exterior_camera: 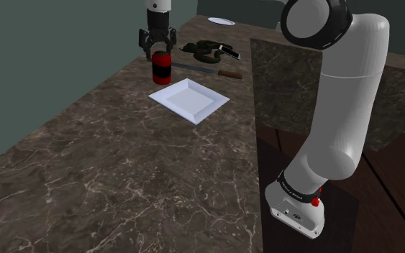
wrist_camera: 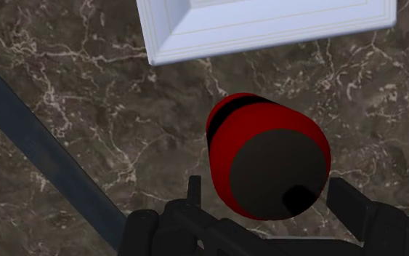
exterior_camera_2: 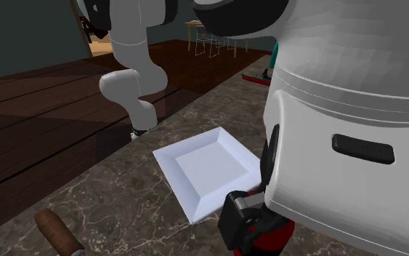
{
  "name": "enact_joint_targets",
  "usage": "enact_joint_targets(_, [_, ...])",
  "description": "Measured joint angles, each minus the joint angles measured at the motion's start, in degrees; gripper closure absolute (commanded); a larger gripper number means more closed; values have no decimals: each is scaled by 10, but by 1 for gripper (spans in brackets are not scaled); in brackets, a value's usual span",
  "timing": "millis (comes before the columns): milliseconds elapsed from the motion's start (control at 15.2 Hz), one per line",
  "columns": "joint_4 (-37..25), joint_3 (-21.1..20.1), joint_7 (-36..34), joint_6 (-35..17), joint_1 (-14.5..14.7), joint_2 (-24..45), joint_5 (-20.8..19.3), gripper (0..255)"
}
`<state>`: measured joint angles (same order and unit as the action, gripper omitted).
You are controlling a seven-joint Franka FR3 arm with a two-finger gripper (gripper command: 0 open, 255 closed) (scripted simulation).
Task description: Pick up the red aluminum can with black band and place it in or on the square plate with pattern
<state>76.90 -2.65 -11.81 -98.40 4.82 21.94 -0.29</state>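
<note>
The red can with the black band (exterior_camera: 162, 68) stands upright on the dark marbled countertop (exterior_camera: 85, 165), directly under my gripper (exterior_camera: 158, 50). Its long axis runs straight up and down, in line with my own approach. In the wrist view I look down onto its dark lid, and the black band wraps the body lower down.

My gripper is released. The two black fingers (wrist_camera: 194, 190) stand apart, one on either side of the can's upper end. As far as I can see neither presses on it, so I judge the can is not held. In the shoulder view my fingertips are level with the can's top, not down its side.

What the coming move turns on is this vertical alignment. The can is centred between my fingers, so I judge I need only sink along its axis before closing.

The square plate (exterior_camera: 189, 97) is drawn white, with faint thin lines visible along its rim. It lies flat just beside the can, toward the shoulder view's lower right, close but not touching. The carry should be short: lift, then shift toward the plate.

A knife with a brown handle (exterior_camera: 208, 70) lies on the can's far side, away from the plate and off that path.
</note>
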Motion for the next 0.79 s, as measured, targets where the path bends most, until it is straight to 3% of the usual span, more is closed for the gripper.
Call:
enact_joint_targets(396, [9, 0, 0, -7, 0, -1, 0, 0])
enact_joint_targets(462, [9, 0, 0, -7, 0, -1, 0, 255])
enact_joint_targets(792, [7, 0, -1, -7, 0, -1, 0, 255])
